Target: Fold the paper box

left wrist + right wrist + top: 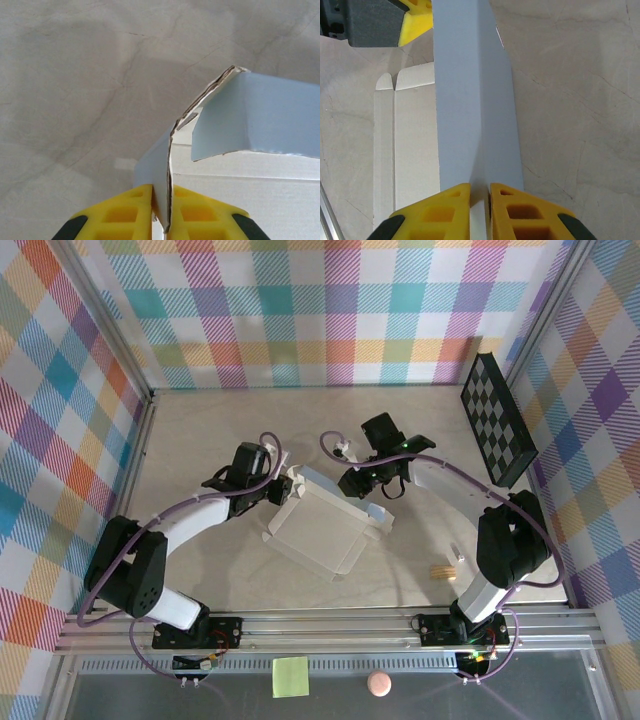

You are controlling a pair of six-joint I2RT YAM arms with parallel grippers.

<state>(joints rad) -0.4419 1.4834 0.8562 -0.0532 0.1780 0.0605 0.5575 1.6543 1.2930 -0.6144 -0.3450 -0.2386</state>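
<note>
A pale, marbled table (pixel 200 440) is enclosed by plaid walls (pixel 300 300) in many colours, and a black checkerboard panel (pixel 498 420) is leaned at the upper right of the top view. The paper box (pixel 320 535) is found just below the centre of that frame, its broad off-white panel laid on the table with flaps raised along its upper left and upper right edges.

The box is judged to be light and thin, stiff only across its panels and ready to bend at the creases. A layered, slightly frayed edge is seen in the left wrist view, so tearing under a hard squeeze is to be feared. Hold is best taken on a flap near its crease, not at the free tip.

The left gripper (pixel 283 490) is met at the box's upper left corner. In its own view its jaws are pressed together on the edge of an upright flap, which rises from the bottom centre toward the middle of the frame. The right gripper (pixel 372 502) is set at the upper right flap. It is pinched on a grey-blue panel that runs from bottom centre to the top of the right wrist view.
</note>
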